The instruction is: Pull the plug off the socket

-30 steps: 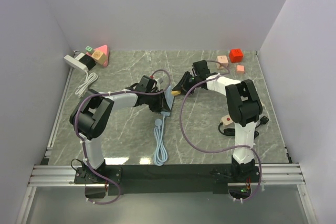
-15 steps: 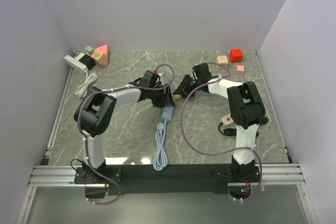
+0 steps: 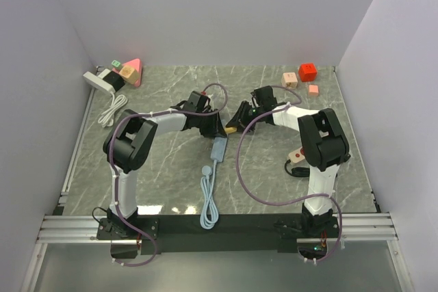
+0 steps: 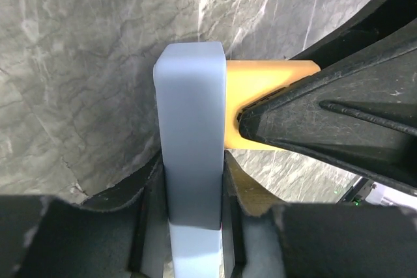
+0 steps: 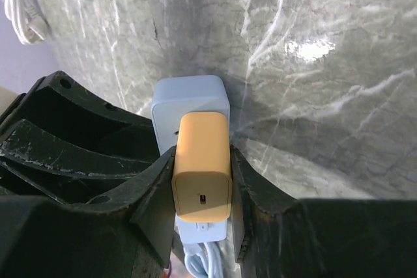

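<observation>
Grey marble-look tabletop [image 3: 274, 169] inside a white-walled booth. Nearest the arm bases, the light-blue cable [image 3: 207, 196] trails up the lower middle of the frame to the socket [image 4: 192, 128]. The left gripper [image 4: 192, 187] pinches the socket by its sides, so I'd say it's acting as the anchor. Just past that, the orange plug [image 5: 202, 167] is seated in the socket face. The right gripper [image 5: 202, 183] is clamped tight around it, lined up to pull it straight out. Can't really tell from these angles if the prongs have started backing out. Only "container" here is the socket itself, with the plug in it. Far back, upper right, a red cube [image 3: 307, 72] sits well apart from all this.
</observation>
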Controlling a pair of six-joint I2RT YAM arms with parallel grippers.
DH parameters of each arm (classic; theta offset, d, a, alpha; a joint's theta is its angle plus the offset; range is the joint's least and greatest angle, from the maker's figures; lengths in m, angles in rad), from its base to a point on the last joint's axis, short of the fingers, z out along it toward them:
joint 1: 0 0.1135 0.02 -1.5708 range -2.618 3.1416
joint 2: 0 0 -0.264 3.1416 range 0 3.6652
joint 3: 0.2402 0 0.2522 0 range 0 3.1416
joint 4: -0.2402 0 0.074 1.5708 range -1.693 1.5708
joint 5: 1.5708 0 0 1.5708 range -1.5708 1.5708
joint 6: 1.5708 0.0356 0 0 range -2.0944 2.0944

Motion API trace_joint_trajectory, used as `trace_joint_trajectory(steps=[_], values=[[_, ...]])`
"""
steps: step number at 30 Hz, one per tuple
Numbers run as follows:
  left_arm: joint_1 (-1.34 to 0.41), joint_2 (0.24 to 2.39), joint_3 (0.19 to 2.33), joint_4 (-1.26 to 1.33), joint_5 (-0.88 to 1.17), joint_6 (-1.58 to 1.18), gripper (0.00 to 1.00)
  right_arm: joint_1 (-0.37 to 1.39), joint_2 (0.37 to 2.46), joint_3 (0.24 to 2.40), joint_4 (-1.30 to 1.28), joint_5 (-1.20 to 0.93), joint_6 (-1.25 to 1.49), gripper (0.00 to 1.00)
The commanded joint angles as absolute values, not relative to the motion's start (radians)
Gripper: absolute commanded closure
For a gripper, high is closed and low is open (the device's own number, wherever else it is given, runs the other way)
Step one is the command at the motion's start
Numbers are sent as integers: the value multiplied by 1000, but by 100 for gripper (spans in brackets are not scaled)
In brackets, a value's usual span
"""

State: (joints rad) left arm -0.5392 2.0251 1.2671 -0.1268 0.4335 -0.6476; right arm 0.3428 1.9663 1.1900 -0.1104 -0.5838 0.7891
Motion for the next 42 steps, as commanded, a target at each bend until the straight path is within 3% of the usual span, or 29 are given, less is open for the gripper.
trace_joint_trajectory(steps=[1,9,19,26,32,34,35,36,37,40,42], values=[[-552,2069,1224,-184,333,-618,99,351,1872,1203,-218,-591,738,100],[-523,2066,1190,-206,275,-643,100,206,1697,1048,-284,-543,703,100],[-523,2046,1224,-213,288,-664,100,111,1649,1115,-374,-436,704,100],[-526,1976,1210,-180,385,-680,100,15,1914,1253,-93,-324,1027,100],[-551,1941,1195,-160,463,-678,99,5,2175,1561,-44,-187,1172,99],[-555,1936,1190,-150,480,-683,99,5,2233,1658,-98,-164,1193,82],[-558,1937,1190,-149,491,-687,99,5,2290,1704,-103,-175,1204,69],[-558,1943,1193,-138,503,-692,99,6,2319,1798,-115,-192,1209,44],[-558,1950,1200,-137,512,-692,99,-8,2348,1854,-185,-227,1209,34],[-558,1980,1226,-138,520,-687,99,-20,2370,1953,-259,-249,1166,14],[-557,1999,1247,-135,529,-683,99,-25,2283,1853,-261,-267,1143,9]])
